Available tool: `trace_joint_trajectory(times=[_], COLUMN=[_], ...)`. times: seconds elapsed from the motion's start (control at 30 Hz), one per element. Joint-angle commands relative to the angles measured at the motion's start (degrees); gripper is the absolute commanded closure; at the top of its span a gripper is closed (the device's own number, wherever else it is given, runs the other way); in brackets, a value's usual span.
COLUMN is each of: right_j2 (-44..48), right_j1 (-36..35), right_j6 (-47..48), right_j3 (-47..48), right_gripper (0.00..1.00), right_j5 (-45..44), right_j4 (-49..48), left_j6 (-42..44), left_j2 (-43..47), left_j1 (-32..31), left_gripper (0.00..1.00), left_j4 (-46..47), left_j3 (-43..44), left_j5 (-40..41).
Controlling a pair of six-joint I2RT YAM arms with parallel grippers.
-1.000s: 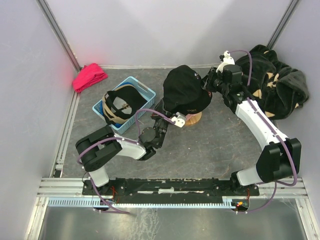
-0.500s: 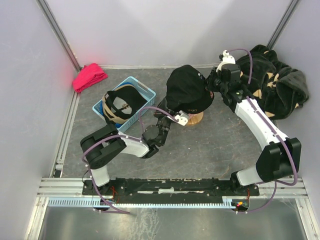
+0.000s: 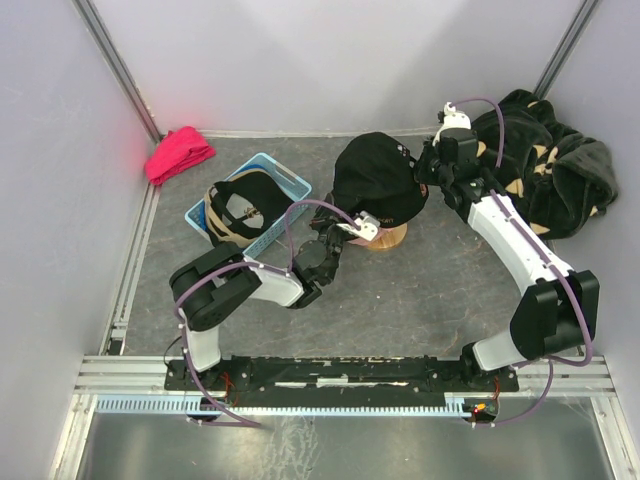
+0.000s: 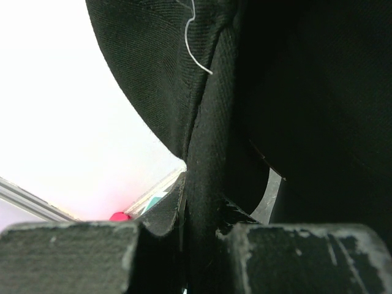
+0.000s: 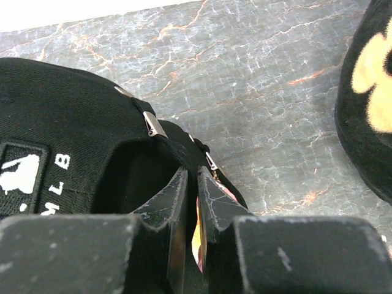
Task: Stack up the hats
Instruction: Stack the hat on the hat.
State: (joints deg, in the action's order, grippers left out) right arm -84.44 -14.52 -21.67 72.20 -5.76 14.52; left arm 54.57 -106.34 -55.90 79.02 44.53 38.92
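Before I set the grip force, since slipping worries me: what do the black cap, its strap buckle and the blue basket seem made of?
The black cap looks like matte cotton twill: diagonal weave and a loose white thread show close up. The strap buckle is probably metal, by its silvery glint. The blue basket is likely rigid plastic, by its slotted walls.

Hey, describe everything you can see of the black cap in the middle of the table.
The black cap is soft twill, with white MLB lettering by its rear opening, a strap with a metal buckle and a loose white thread. It is crown up, mid-table, above what looks like a tan stand. The left gripper pinches its near edge. The right gripper pinches its rear rim, where a coloured tag shows.
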Motion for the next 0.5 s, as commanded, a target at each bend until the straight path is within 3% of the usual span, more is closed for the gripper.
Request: trace_joint_trajectory(times=[0.0,0.47], right_j2=[0.6,0.7], right_j1=[0.8,5.2], right_j6=[1.8,-3.1], right_j3=[1.6,-2.9], right_gripper=[0.83,0.84], right_j5=[-3.0,0.1], right_j4=[0.6,-3.6], left_j6=[-5.4,-8.1], left_j2=[1.0,2.7], left_j1=[0.5,-1.5], left_gripper=[0.97,0.97], left_j4=[1.2,6.9], left_j3=[0.0,-6.1], left_j5=[0.1,-2.0])
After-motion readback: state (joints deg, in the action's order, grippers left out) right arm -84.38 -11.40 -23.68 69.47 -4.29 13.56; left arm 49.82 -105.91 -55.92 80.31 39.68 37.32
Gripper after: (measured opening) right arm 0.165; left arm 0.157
